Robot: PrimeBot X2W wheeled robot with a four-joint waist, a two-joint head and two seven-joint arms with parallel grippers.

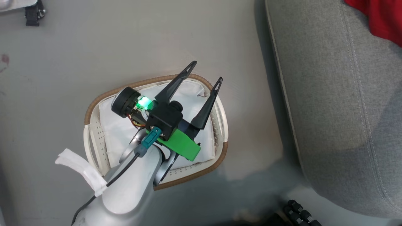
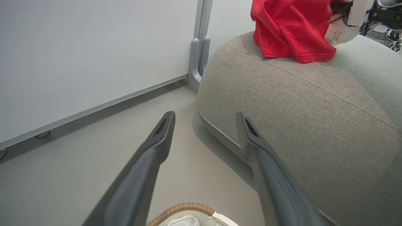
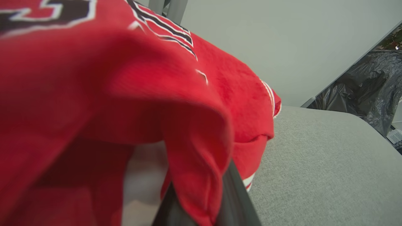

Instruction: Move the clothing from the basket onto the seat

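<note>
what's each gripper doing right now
Left gripper: open, empty, above the basket.
Right gripper: closed on the clothing, over the seat.

**Left arm**
- Forearm [image 1: 132, 188]: smooth, rounded silver-grey shell.
- Cable [image 1: 122, 171]: black, laid along the shell, ending in a teal plug [image 1: 150, 142].
- Strap [image 1: 82, 171]: white strip sticking out from the forearm.
- Wrist housing [image 1: 165, 121]: black and blocky, backed by a bright green plate [image 1: 182, 146].
- Side module [image 1: 124, 102]: black cylinder with a lit green lamp [image 1: 143, 102] and thin red wires beneath.
- Left jaws: two long dark fingers [image 2: 147, 175], tapering, each slotted near the tip.

**Right arm**
- Wrist [image 2: 358, 12]: white shell with black fittings.
- Right jaws: dark grey fingers [image 3: 234, 194].
</note>
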